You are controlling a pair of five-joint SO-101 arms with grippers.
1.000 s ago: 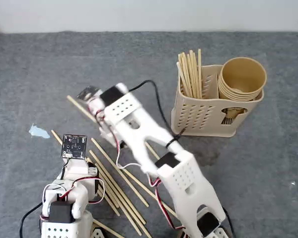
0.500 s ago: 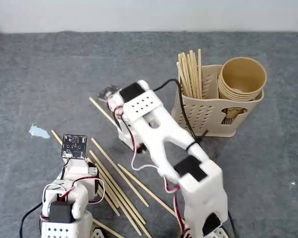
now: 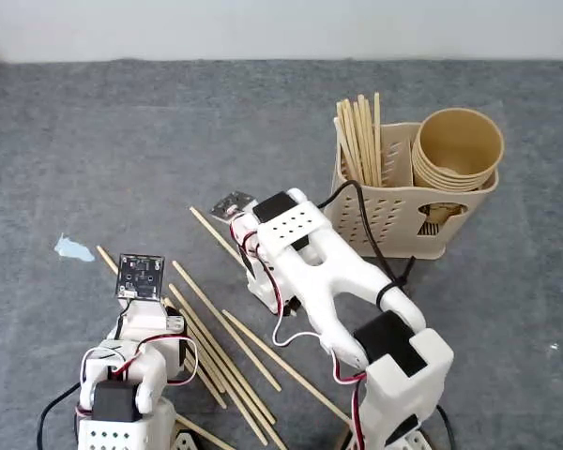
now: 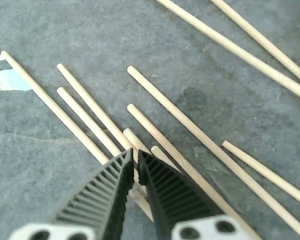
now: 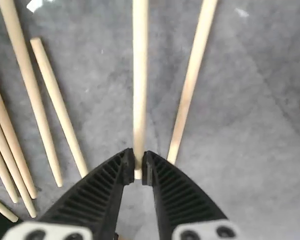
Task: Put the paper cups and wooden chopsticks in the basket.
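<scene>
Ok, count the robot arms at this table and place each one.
2. The left arm sits at the left, the left claw over loose chopsticks. The right arm stretches toward the middle, the right claw clamped on a chopstick.

From my right tool (image 5: pixel 138 156), bare worktop (image 3: pixel 122 131) opens toward 10 o'clock; the basket (image 3: pixel 375 220) blocks 2 o'clock, loose chopsticks (image 3: pixel 206 303) crowd 7 o'clock.

soft, even light falls on the grey table (image 3: pixel 94 131). it looks bright all over, with just faint shadows close under the basket (image 3: pixel 394 225)
</scene>
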